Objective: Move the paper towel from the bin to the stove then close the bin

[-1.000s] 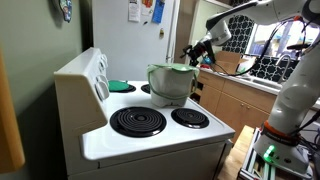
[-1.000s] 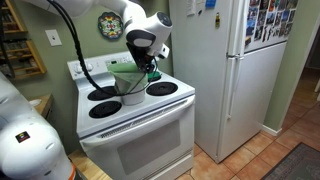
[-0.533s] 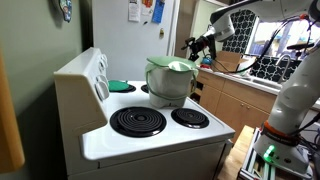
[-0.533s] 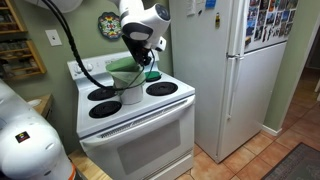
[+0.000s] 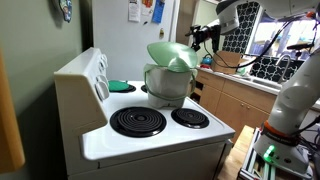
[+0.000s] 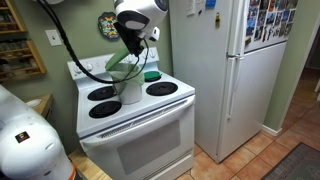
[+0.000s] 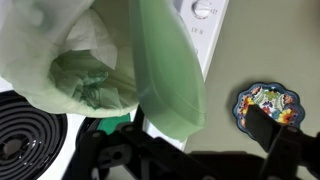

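The silvery bin (image 5: 167,88) (image 6: 128,88) stands on the white stove (image 5: 160,140) (image 6: 140,135) between the burners. Its green lid (image 5: 172,54) (image 6: 120,63) (image 7: 165,70) is tilted up on its hinge. In the wrist view a crumpled pale paper towel (image 7: 88,82) lies inside the bin's pale green liner. My gripper (image 5: 205,32) (image 6: 135,42) (image 7: 190,150) hovers open just beside the lid's raised edge and holds nothing. Its dark fingers (image 7: 275,135) stand wide apart, with the lid's lower edge above the gap.
A flat teal disc (image 5: 118,86) (image 6: 150,75) lies on the stove behind the bin. Black coil burners (image 5: 137,121) (image 7: 25,125) sit in front. A white fridge (image 6: 230,70) stands beside the stove, and a painted plate (image 7: 265,103) hangs on the wall.
The bin's lid has swung from shut to raised. My gripper has risen with the lid's edge, staying open.
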{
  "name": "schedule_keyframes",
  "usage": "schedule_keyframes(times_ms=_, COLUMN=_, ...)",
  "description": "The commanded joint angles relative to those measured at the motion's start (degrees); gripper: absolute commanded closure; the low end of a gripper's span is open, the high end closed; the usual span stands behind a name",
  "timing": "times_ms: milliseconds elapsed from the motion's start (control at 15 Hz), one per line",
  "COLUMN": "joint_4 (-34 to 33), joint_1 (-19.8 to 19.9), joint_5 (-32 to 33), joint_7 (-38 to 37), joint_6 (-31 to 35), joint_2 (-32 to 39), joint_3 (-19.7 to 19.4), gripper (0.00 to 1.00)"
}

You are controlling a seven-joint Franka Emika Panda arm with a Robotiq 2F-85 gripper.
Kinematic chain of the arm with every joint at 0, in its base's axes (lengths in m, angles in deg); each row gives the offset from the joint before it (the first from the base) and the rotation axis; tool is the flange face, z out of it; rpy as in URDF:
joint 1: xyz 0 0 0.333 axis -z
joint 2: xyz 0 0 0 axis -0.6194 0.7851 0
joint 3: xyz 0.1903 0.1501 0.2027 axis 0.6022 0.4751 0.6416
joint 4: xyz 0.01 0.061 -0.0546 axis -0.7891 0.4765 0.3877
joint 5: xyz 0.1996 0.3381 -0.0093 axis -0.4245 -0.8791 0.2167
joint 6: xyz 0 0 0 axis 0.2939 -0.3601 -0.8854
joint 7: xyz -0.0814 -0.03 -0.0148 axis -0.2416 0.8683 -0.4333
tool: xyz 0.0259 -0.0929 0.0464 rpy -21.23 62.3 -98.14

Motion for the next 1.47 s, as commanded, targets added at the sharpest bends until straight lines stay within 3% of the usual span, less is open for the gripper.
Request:
schedule_keyframes(times_ms=0, joint_4=-1.5, joint_1=0.6, joint_5=-0.8, joint_7=0.6, joint_6=-3.5, joint_2=-0.4, joint_3=0.4, gripper=0.0)
schedule_keyframes(times_ms=133, joint_4=-2.6, joint_1=0.6, joint_5=-0.5, joint_7=0.2, joint_6=-5.0, joint_2=-0.8, joint_3=0.7, gripper=0.0)
schedule_keyframes(times_ms=733, joint_4=-8.3, joint_1=0.4, joint_5=-1.9, joint_7=-0.2, joint_6=-23.3, joint_2=-0.3, joint_3=0.4, gripper=0.0)
schedule_keyframes(times_ms=1133, joint_4=-10.0, joint_1=0.5, joint_5=-4.2, joint_7=-0.1, joint_6=-28.9, joint_2=0.9, joint_3=0.8, gripper=0.0)
schedule_keyframes(times_ms=1267, joint_4=-10.0, joint_1=1.2, joint_5=-2.7, joint_7=-0.2, joint_6=-26.8, joint_2=0.5, joint_3=1.6, gripper=0.0)
schedule_keyframes(times_ms=1400, joint_4=-9.3, joint_1=2.5, joint_5=1.5, joint_7=-0.3, joint_6=-19.2, joint_2=-0.6, joint_3=3.1, gripper=0.0)
